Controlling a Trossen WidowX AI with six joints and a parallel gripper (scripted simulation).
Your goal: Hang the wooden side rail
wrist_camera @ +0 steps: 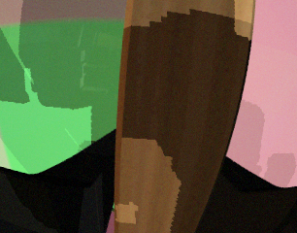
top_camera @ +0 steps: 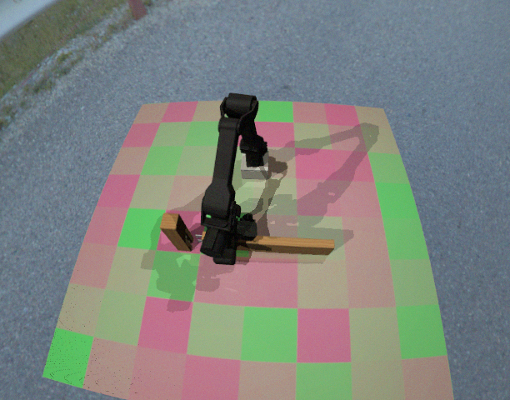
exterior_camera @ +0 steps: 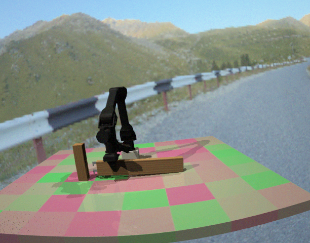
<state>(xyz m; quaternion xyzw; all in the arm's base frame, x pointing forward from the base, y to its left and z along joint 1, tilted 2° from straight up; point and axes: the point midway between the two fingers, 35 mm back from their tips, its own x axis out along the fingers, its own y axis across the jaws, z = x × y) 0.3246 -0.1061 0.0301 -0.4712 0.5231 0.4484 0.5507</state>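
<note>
The wooden side rail (top_camera: 289,244) (exterior_camera: 155,165) (wrist_camera: 187,87) stands on its narrow edge, its long side across the table. My gripper (top_camera: 224,252) (exterior_camera: 113,165) (wrist_camera: 154,138) is shut on the rail near its hooked end, with one finger on each side. Two steel hooks (top_camera: 198,237) (exterior_camera: 94,164) stick out from that end, one above the other. They point at the headboard post (top_camera: 174,230) (exterior_camera: 81,162), which stands upright. In the exterior view a gap shows between hooks and post. The slot faces the rail; its pins cannot be made out. Whether the far end touches the table is unclear.
The arm's grey base block (top_camera: 254,171) (exterior_camera: 130,153) is behind the rail. The checkered table (top_camera: 270,331) (exterior_camera: 144,200) carries all of it, and its edges lie well away from post and rail. The arm's shadow falls over the table and rail.
</note>
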